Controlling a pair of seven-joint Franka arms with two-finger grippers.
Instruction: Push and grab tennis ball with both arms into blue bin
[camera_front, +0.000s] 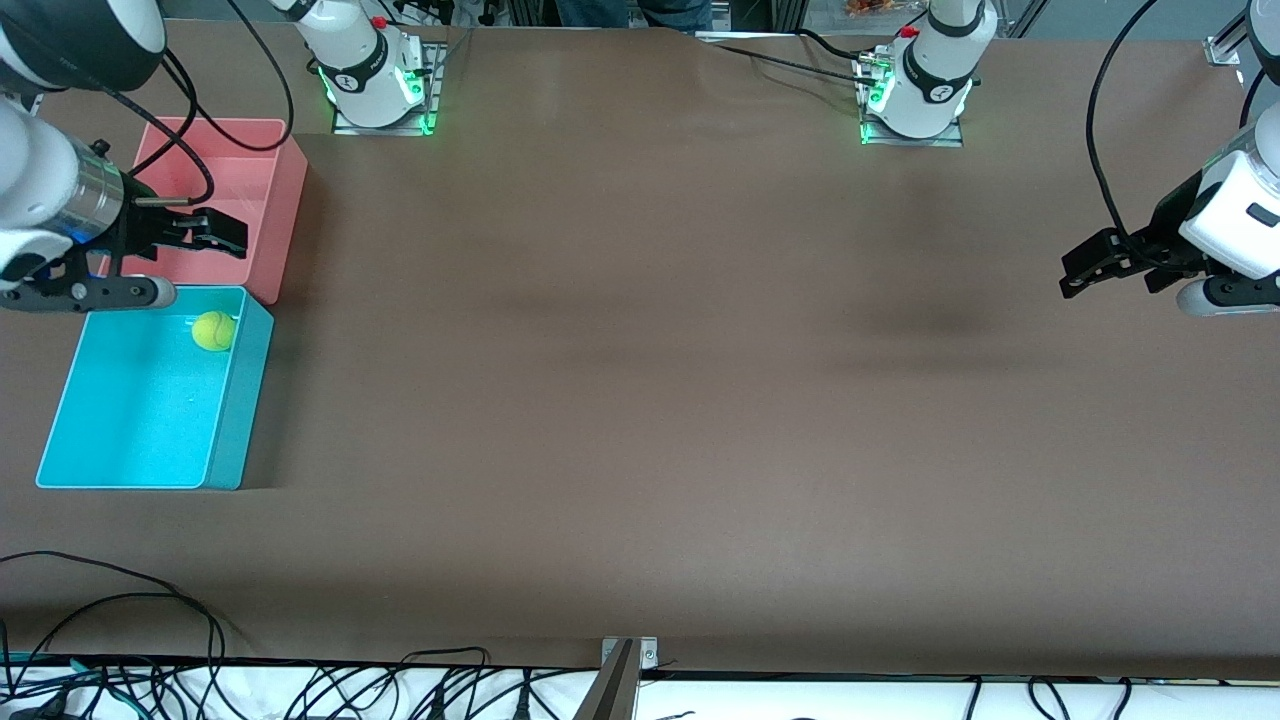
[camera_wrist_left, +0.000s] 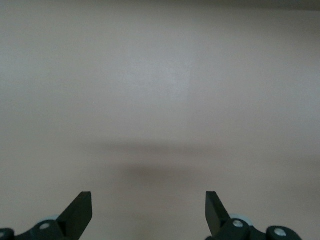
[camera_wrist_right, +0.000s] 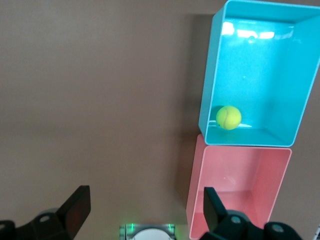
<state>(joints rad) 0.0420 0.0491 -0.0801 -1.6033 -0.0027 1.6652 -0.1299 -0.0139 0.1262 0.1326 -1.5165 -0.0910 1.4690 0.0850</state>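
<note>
The yellow-green tennis ball lies inside the blue bin, in the corner closest to the pink bin. The right wrist view shows the tennis ball resting against the blue bin's inner wall. My right gripper hovers open over the pink bin with nothing between its fingers, and in its own view the right gripper is empty. At the left arm's end of the table my left gripper hangs open and empty above the bare table. The left gripper sees only brown tabletop.
A pink bin stands against the blue bin, farther from the front camera, and appears as the pink bin in the right wrist view. The brown table stretches between the arms. Both arm bases stand at the table's farthest edge. Cables lie below the nearest edge.
</note>
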